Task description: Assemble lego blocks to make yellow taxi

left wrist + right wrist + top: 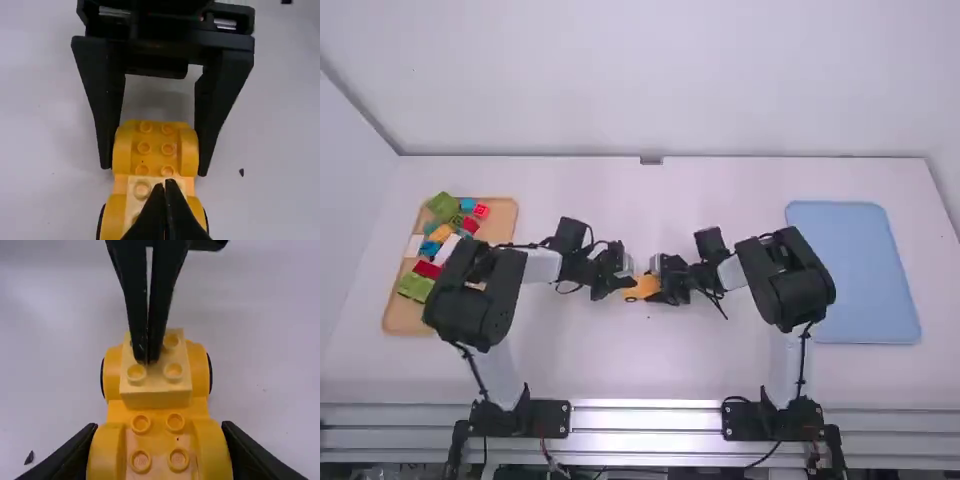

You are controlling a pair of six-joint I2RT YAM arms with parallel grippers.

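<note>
Near the middle of the table my left gripper (620,283) and my right gripper (663,288) meet over the orange-yellow car body (642,288). In the right wrist view, the fingers of the right gripper (159,452) hold the car body (159,411) from both sides at one end. A pale yellow studded block (156,392) sits on top of it, between the rounded wheel arches. In the left wrist view, the left gripper (166,192) has its fingertips together over the pale block (142,189), partly hiding it. Whether they touch it, I cannot tell.
At the far left a wooden tray (510,215) holds several loose blocks in green, red, blue, white and orange, partly under the left arm. A blue tray (855,270) lies at the right, beside the right arm.
</note>
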